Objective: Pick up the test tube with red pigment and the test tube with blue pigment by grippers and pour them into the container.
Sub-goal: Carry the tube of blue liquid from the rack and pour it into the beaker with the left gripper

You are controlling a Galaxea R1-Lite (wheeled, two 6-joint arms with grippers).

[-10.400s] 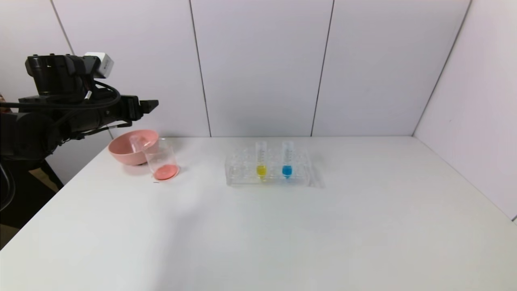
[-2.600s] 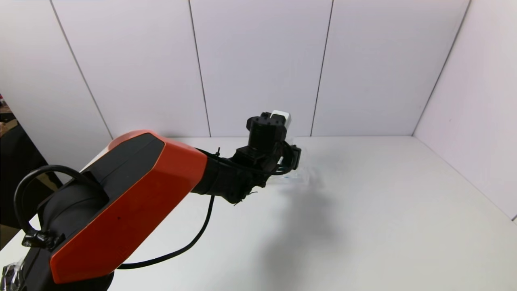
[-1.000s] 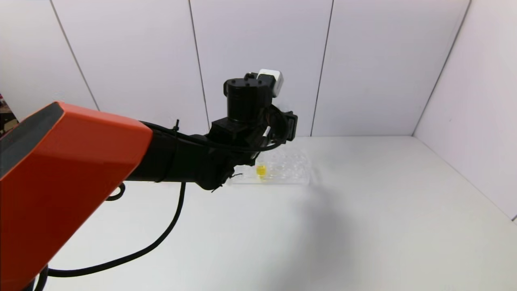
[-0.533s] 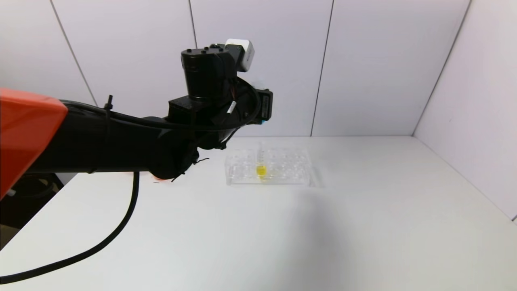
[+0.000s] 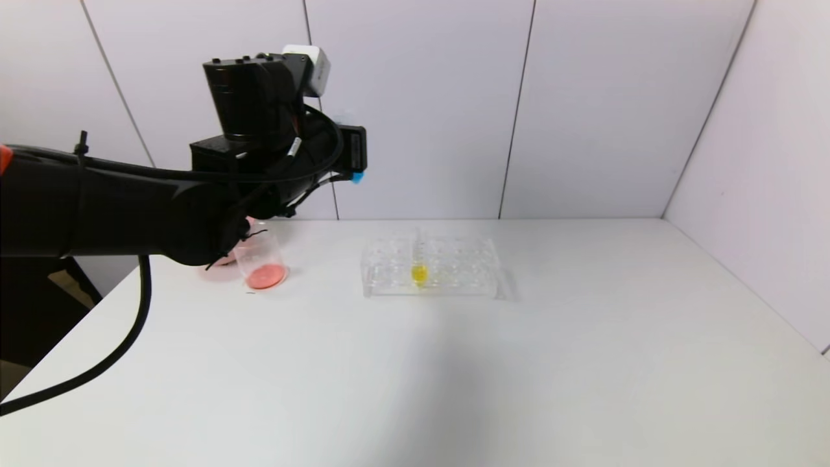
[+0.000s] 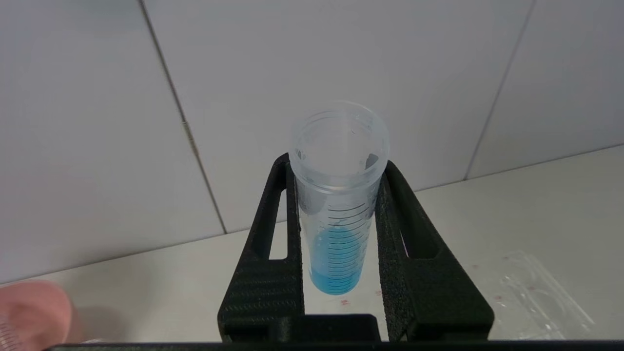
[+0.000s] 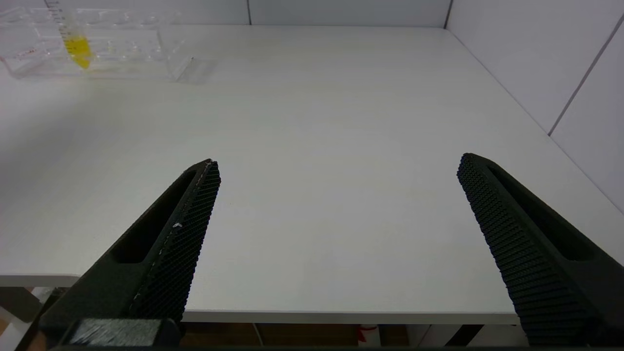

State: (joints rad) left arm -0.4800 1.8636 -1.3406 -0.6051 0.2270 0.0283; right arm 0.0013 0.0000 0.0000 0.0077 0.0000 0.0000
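Note:
My left gripper (image 5: 354, 154) is raised high above the table's back left, shut on the test tube with blue pigment (image 6: 339, 214). The tube sits between the fingers (image 6: 265, 273), mouth towards the camera, with blue liquid in its lower part. Its blue tip (image 5: 356, 176) pokes out below the gripper in the head view. The container (image 5: 261, 261), a clear beaker with red-pink liquid at its bottom, stands on the table below and left of the gripper. The test tube with red pigment is out of view. My right gripper (image 7: 339, 163) is open and empty by the table's front edge.
A clear tube rack (image 5: 454, 267) stands mid-table and holds one tube with yellow liquid (image 5: 419, 272). A pink bowl (image 6: 29, 312) behind the beaker is mostly hidden by my left arm. White wall panels close the back and right sides of the white table (image 5: 519, 363).
My left arm has swung left and upward, carrying the blue tube away from the rack towards the beaker. The beaker has come back into view.

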